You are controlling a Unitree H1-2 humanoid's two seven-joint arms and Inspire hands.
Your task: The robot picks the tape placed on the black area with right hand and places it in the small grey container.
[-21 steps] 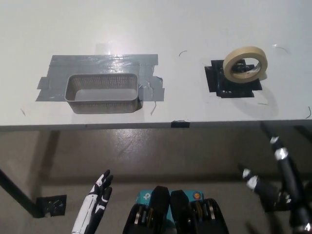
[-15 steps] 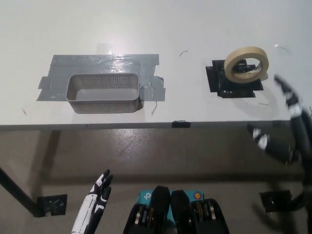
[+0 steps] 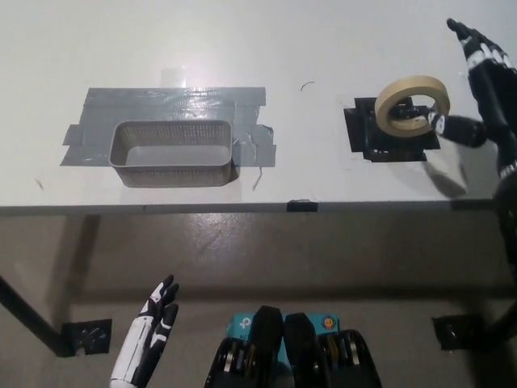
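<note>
Being approached: tape (image 3: 410, 106), upright on black area (image 3: 389, 139) | right hand (image 3: 481, 89) spread, empty, beside tape | light, stiff ring, likely being gripped across its rim | left hand (image 3: 149, 341) being rested low, open.

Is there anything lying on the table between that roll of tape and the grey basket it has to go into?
Nothing visible does. The tape stands on edge on the black patch, with the right hand open beside it. Between it and the grey container lies only bare white table. The left hand rests low, below the table edge.
</note>
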